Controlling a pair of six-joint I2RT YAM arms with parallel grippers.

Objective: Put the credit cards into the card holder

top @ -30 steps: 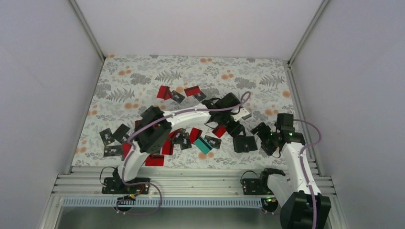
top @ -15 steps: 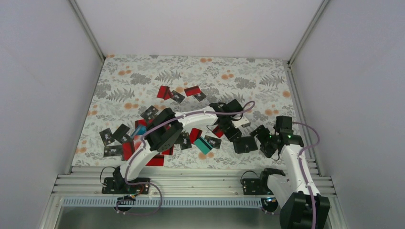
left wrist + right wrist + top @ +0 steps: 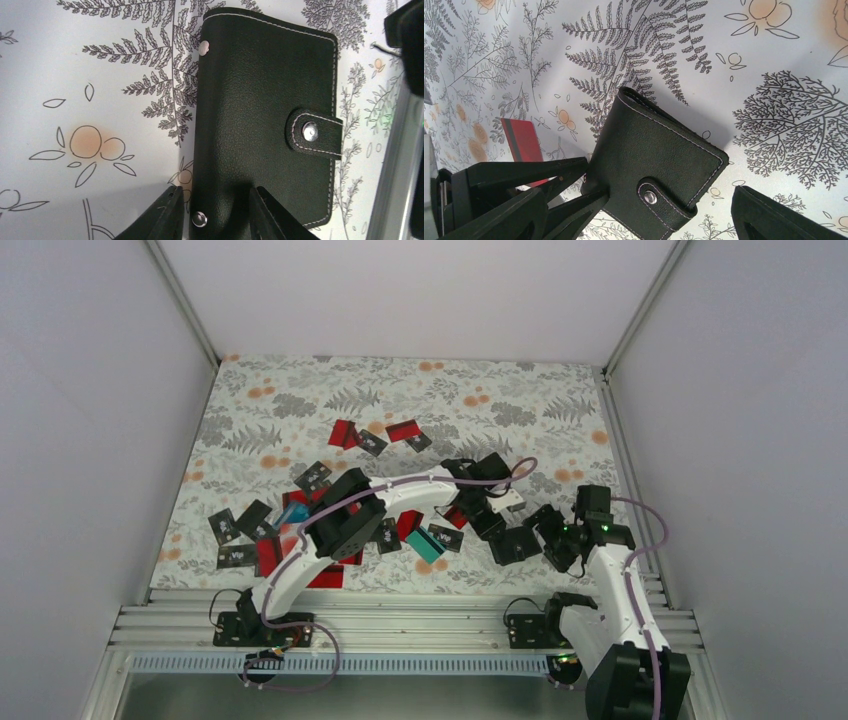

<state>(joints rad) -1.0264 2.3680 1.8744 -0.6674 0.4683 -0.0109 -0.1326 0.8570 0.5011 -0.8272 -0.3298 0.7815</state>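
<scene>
Card holder (image 3: 265, 100): light, soft leather, likely floppy; left gripper (image 3: 215, 212) is closing around its riveted spine corner; right gripper (image 3: 548, 528) gapes empty.

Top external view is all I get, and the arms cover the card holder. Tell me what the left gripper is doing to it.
Observer: In the left wrist view the left gripper is closing around the card holder at its spine edge.
Operator: Report the closure.
Observer: The strap is snapped shut across the front.
Operator: Now give me the right gripper.
Observer: In the right wrist view the right gripper is wide open, and the strap end of the holder sits inside its opening.
</scene>
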